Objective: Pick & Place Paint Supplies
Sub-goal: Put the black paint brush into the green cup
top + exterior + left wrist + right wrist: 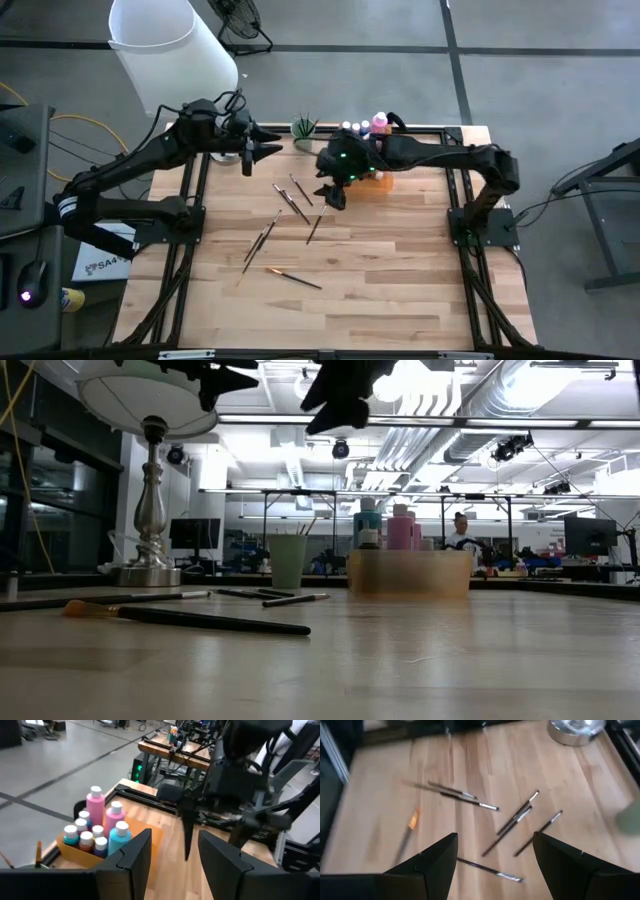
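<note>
A: Judging progress from the high view: the paint bottles (366,127) already stand packed in an orange tray (376,180) at about one o'clock from the table's centre, near the far edge. Pink, teal and brown bodies with pale caps show in the left wrist view, two pink ones taller than the rest. That part looks done.

B: And what is left?

A: Paintbrushes (291,205). Several thin dark-handled ones lie loose and crossed on the wooden table (400,270) around its centre; one with an orange tip (293,278) lies apart at about seven o'clock. A green cup (303,130) at twelve o'clock holds a few brush-like stems, so it is probably their destination, though that is a judgement.

B: State of the tools?

A: Right gripper (333,195) hangs above the brushes at about twelve o'clock from centre, fingers spread wide, nothing between them. Left gripper (258,141) sits high at about eleven o'clock, beside the lamp base (148,574), jaws parted and empty.

B: Handling notes?

A: Slim brushes lying flat likely demand a low, precise pinch.
</note>
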`<state>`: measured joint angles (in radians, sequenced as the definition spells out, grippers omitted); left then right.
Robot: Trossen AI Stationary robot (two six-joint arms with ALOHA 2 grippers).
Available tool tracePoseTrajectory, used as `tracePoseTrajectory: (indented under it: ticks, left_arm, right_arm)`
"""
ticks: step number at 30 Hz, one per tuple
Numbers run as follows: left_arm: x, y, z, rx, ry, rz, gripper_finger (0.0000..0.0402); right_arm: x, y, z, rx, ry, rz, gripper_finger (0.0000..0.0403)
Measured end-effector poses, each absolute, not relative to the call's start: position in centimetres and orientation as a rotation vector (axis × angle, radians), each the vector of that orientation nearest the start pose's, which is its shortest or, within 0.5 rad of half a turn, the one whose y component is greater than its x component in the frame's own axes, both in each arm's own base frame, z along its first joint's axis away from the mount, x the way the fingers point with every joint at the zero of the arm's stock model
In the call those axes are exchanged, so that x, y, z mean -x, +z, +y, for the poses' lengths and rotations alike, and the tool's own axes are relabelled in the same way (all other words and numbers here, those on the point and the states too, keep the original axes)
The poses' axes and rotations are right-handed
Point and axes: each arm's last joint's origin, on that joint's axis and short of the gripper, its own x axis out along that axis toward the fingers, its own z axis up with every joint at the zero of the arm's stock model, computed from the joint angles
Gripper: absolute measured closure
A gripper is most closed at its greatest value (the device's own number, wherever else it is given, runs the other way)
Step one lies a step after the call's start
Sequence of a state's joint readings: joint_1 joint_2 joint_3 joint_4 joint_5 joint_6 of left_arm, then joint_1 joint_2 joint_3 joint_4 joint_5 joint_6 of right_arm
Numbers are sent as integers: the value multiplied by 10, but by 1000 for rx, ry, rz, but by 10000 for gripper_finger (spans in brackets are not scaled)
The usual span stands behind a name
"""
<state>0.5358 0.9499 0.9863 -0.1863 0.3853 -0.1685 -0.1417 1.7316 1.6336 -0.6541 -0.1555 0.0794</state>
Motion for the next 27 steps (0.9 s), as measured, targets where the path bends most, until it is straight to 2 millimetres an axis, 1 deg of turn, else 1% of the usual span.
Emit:
tracePoseTrajectory:
  ticks: [4,6,10,12,16,20,27]
  left_arm:
    - [-178,374,92,296,137,111,242]
    - [-177,375,91,333,138,110,242]
    - [-176,375,91,378,138,103,242]
    - [-176,375,91,393,139,104,242]
    - [-176,375,91,412,141,102,242]
    - [-176,375,91,412,145,101,242]
    - [-176,375,91,435,148,99,242]
  right_arm:
    - [-395,323,-52,37,45,836,151]
    - [-401,313,-54,165,72,892,151]
    - [-409,284,-54,400,161,1021,151]
    - [-413,268,-54,474,220,1085,151]
    - [-421,237,-55,531,318,1179,151]
    - [-428,213,-56,556,389,1215,151]
    - [-436,187,-58,567,467,1237,151]
